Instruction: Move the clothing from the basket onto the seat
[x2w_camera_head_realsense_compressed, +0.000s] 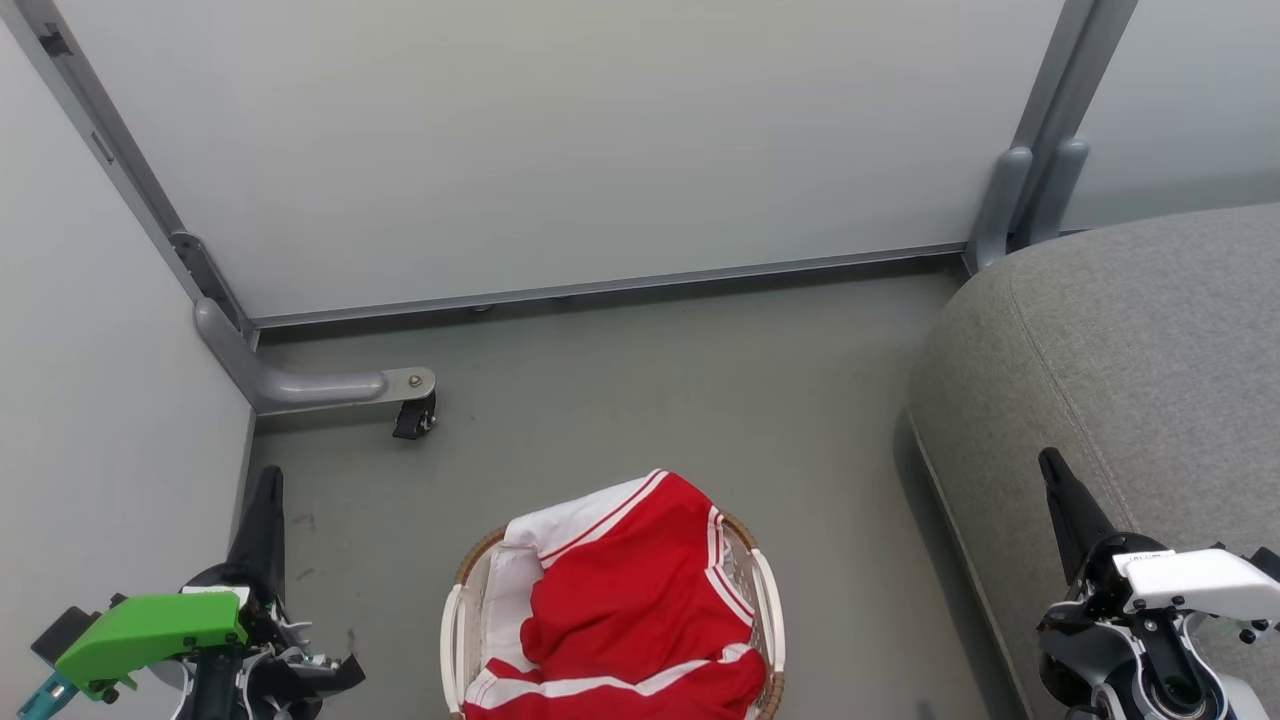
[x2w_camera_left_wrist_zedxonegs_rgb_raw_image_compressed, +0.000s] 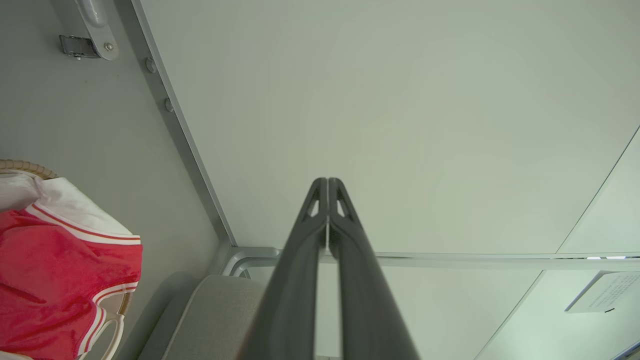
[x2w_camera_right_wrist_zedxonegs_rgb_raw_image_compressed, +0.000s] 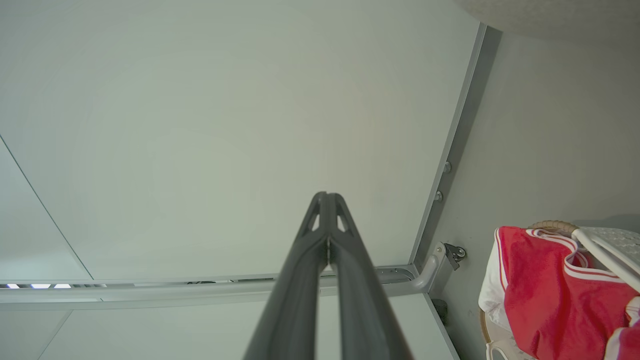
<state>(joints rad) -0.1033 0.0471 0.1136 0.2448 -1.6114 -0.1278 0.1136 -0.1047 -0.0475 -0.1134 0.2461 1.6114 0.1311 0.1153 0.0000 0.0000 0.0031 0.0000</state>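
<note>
1. Inside the basket (x2w_camera_head_realsense_compressed: 478, 556) lies the clothing (x2w_camera_head_realsense_compressed: 630, 590), heaped up. It fills the basket from its left handle to its right one and laps over the far rim.
2. Crumpled as it is, the red fabric has no clear long axis. A white panel edged with thin red stripes slants along the far-left side. A second striped band runs down beside the right handle, and a third crosses the near side from left to right.
3. The basket stands on the grey floor (x2w_camera_head_realsense_compressed: 650, 400). Its near end is cut off by the head view's bottom edge, so which way its oval runs cannot be told.
4. Right of the basket, with a strip of floor between, is the seat (x2w_camera_head_realsense_compressed: 1130, 350), its rounded edge turned toward the basket.
5. Left of the basket and apart from it, the left gripper (x2w_camera_head_realsense_compressed: 268, 472) points away toward the pale wall panel (x2w_camera_head_realsense_compressed: 560, 140) beyond the basket. In the left wrist view its fingers (x2w_camera_left_wrist_zedxonegs_rgb_raw_image_compressed: 300, 260) are pressed together, pinching nothing.
6. Right of the basket, above the seat's edge, the right gripper (x2w_camera_head_realsense_compressed: 1050, 462) points the same way. Its fingers (x2w_camera_right_wrist_zedxonegs_rgb_raw_image_compressed: 305, 260) are likewise pressed together, with nothing between them.
7. Beyond the basket to its left, a small black caster (x2w_camera_head_realsense_compressed: 413, 420) rests on the floor.
</note>
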